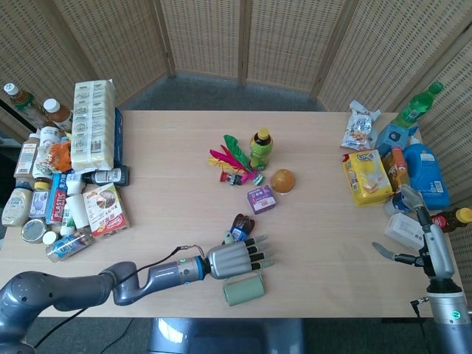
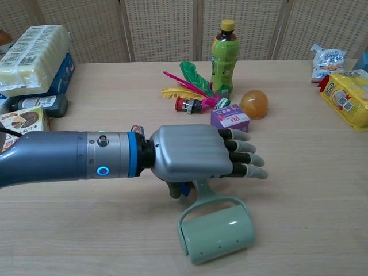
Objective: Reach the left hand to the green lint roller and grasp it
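- The green lint roller (image 2: 215, 230) lies on its side near the front edge of the table (image 2: 310, 172), its drum toward the camera and its slim handle running back under the left hand (image 2: 198, 158).
- The left hand hovers palm-down over that handle with fingers stretched forward and apart, holding nothing; whether it touches the handle is hidden from both views.
- Judged by its look, the roller is light, hollow plastic: stiff, smooth, and likely to roll or skid if nudged on the drum.
- The handle seems the better hold, since the drum is wide and the frame around it leaves little to pinch.
- A small dark bottle with a blue cap (image 1: 238, 227) lies just beside the handle and could get caught in the grasp.
- The right hand (image 1: 413, 221) sits well apart at the table's far side; its fingers are open.
- The green drink bottle (image 2: 223, 49) stands upright, capped, apparently full.
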`<state>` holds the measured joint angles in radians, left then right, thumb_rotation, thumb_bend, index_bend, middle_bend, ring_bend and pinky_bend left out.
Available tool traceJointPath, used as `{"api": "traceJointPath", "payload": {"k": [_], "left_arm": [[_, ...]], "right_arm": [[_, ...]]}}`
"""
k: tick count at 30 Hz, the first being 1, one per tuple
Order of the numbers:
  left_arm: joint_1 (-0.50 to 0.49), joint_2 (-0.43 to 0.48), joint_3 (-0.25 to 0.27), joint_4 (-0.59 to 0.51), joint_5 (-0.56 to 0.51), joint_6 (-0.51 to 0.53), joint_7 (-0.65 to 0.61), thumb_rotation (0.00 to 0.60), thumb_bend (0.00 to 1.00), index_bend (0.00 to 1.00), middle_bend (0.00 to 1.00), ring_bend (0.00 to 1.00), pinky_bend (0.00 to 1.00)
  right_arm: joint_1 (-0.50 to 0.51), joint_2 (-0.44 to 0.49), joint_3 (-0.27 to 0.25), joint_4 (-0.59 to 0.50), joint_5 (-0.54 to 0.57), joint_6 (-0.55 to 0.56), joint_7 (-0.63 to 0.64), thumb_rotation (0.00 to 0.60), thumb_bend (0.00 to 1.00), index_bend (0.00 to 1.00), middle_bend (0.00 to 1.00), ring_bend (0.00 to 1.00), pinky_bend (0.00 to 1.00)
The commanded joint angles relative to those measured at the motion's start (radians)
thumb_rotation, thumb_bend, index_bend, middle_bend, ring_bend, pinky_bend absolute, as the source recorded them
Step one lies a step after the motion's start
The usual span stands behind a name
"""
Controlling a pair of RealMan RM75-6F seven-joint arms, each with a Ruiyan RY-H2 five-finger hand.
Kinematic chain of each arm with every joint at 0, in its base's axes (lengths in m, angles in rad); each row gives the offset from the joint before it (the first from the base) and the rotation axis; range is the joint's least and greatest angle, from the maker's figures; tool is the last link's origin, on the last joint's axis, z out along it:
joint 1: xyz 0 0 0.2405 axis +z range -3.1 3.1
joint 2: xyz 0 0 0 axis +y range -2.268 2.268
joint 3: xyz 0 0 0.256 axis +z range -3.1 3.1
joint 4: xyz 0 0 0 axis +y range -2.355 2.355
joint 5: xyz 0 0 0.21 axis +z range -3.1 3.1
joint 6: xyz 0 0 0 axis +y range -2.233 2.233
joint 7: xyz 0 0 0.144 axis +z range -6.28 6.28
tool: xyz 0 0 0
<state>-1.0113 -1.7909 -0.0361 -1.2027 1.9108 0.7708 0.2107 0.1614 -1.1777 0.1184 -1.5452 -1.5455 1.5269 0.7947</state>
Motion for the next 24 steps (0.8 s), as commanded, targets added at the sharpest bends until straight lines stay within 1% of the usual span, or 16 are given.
{"api": "traceJointPath", "payload": {"k": [1,2,3,4,5,6,10,13,17,24], "left_arm": [[-0.004,-0.030,0.006,0.011,-0.003,0.032,0.020,0.600,0.00,0.32,0.18,0.21,0.42],[-0.004,-0.039,0.006,0.019,-0.002,0.042,0.032,0.600,0.01,0.43,0.28,0.32,0.52],[-0.005,-0.049,0.008,0.029,0.000,0.052,0.047,0.600,0.02,0.58,0.45,0.48,0.64],[-0.005,-0.055,0.009,0.034,-0.006,0.050,0.056,0.600,0.03,0.69,0.57,0.59,0.71],[-0.005,-0.060,0.009,0.036,-0.014,0.045,0.071,0.600,0.03,0.74,0.63,0.65,0.74],[-0.006,-0.064,0.010,0.037,-0.019,0.042,0.084,0.600,0.04,0.77,0.66,0.68,0.76],[-0.001,-0.069,0.005,0.025,-0.060,0.018,0.135,0.600,0.04,0.81,0.71,0.73,0.82],[0.004,-0.060,-0.001,0.002,-0.078,0.026,0.162,0.600,0.04,0.81,0.76,0.79,0.86],[0.010,-0.025,-0.014,-0.046,-0.092,0.064,0.176,0.600,0.04,0.82,0.77,0.80,0.86],[0.025,0.078,-0.038,-0.152,-0.116,0.119,0.210,0.600,0.04,0.81,0.77,0.80,0.86]], "right_arm": [[-0.002,0.000,-0.001,0.003,-0.002,0.003,0.004,0.600,0.10,0.00,0.00,0.00,0.16],[-0.002,0.000,-0.001,0.004,-0.002,0.003,0.006,0.600,0.10,0.00,0.00,0.00,0.16],[-0.003,0.000,0.000,0.004,-0.003,0.004,0.007,0.600,0.10,0.00,0.00,0.00,0.16],[-0.003,0.000,-0.001,0.004,-0.004,0.005,0.008,0.600,0.10,0.00,0.00,0.00,0.16],[-0.004,0.000,-0.001,0.005,-0.005,0.006,0.009,0.600,0.10,0.00,0.00,0.00,0.16],[-0.005,0.001,-0.001,0.004,-0.006,0.007,0.010,0.600,0.11,0.00,0.00,0.00,0.16],[-0.008,0.002,-0.003,0.006,-0.011,0.012,0.014,0.600,0.10,0.00,0.00,0.00,0.16],[-0.007,0.003,-0.004,0.009,-0.014,0.011,0.018,0.600,0.10,0.00,0.00,0.00,0.16],[0.001,0.005,0.001,0.002,-0.010,0.000,0.010,0.600,0.10,0.00,0.00,0.00,0.16],[-0.008,-0.002,-0.010,0.004,-0.024,0.013,-0.002,0.600,0.10,0.00,0.00,0.00,0.16]]}}
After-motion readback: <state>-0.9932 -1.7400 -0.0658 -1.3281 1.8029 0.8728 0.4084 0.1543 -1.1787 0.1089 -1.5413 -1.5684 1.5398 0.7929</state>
